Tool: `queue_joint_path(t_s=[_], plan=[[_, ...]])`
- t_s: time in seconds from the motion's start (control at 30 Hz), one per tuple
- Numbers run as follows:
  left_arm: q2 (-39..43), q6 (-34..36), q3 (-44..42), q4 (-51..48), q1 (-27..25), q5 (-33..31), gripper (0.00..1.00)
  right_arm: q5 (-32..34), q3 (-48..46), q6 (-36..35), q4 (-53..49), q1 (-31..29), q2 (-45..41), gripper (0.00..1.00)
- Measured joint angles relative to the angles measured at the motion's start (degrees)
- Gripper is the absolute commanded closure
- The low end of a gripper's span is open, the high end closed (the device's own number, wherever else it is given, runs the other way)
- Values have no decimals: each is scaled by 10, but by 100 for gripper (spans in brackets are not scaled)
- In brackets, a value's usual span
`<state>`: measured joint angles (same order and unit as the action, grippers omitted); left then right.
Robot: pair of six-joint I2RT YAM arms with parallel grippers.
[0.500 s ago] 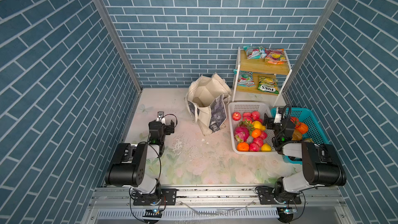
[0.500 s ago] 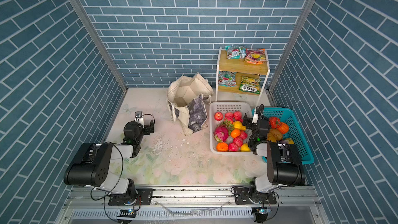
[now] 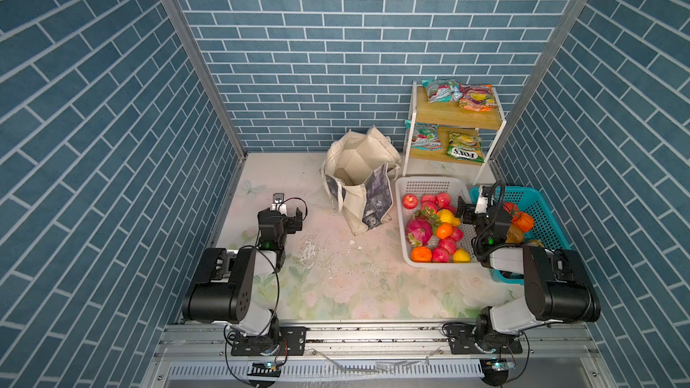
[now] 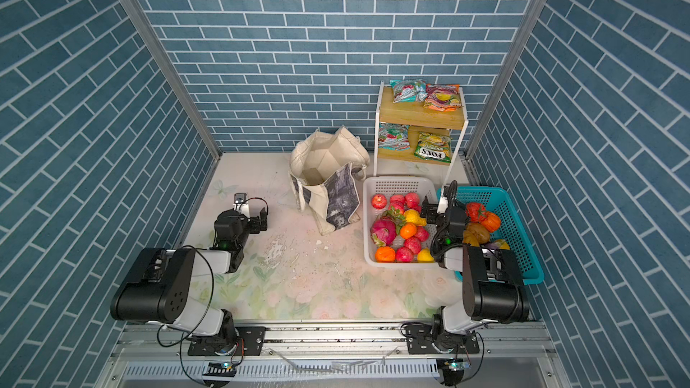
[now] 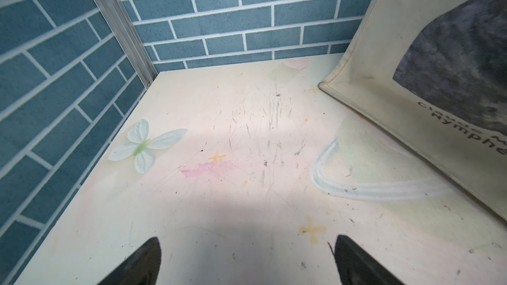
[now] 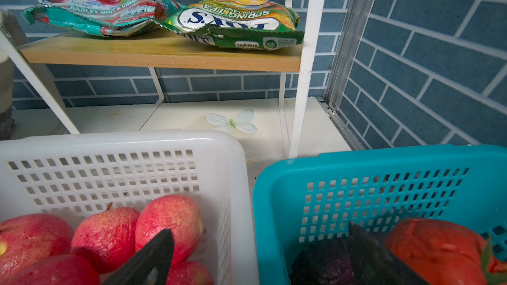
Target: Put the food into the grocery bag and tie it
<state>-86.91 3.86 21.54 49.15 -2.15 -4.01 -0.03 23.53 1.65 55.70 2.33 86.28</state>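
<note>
Grocery bag [image 3: 376, 201] stands open-mouthed, ready for loading. Left pincer [image 5: 247, 260] apart, empty, near bag. Right pincer [image 6: 259, 242] apart, empty, straddling white basket [image 6: 109, 143] and teal basket [image 6: 384, 160] rims, apples [image 6: 170, 220] nearest.

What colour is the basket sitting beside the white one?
Teal, a bright blue-green. The basket shows best in the right wrist view.

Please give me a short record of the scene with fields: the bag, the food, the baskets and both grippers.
bag: upright, left of the white basket, mouth open, no food seen inside
fruit: in the white basket
packets: four on the shelf, two per level
teal basket: other produce
left gripper: jaws open, empty, over bare table beside the bag
right gripper: jaws open, empty, over the meeting walls of both baskets
task: not begun
</note>
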Motion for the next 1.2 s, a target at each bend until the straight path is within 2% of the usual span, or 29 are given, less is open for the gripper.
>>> queue_joint_path(t_s=[0.23, 0.3, 0.4, 0.47, 0.57, 0.73, 0.87, 1.03, 1.2], plan=[[0, 0, 0, 0, 0, 0, 1, -3, 0, 0, 0, 2, 0, 1], [0, 0, 0, 0, 0, 0, 3, -9, 0, 0, 0, 5, 0, 6], [16, -1, 5, -34, -3, -9, 4, -13, 0, 4, -16, 13, -11, 8], [57, -4, 30, -109, -7, -26, 5, -5, -1, 11, -68, 15, -45, 9], [136, -21, 112, -232, -12, -62, 6, 33, 13, 46, -199, 15, -128, 14], [239, -74, 289, -450, -12, -139, 7, 83, 155, 140, -442, 15, -216, 17], [286, -129, 388, -602, -12, -136, 13, 68, 264, 214, -593, 15, -241, 22], [239, -221, 496, -722, -26, -44, 19, -9, 353, 299, -720, -4, -226, 25], [102, -280, 607, -789, -111, 5, 15, -70, 429, 342, -792, -76, -184, 25]])
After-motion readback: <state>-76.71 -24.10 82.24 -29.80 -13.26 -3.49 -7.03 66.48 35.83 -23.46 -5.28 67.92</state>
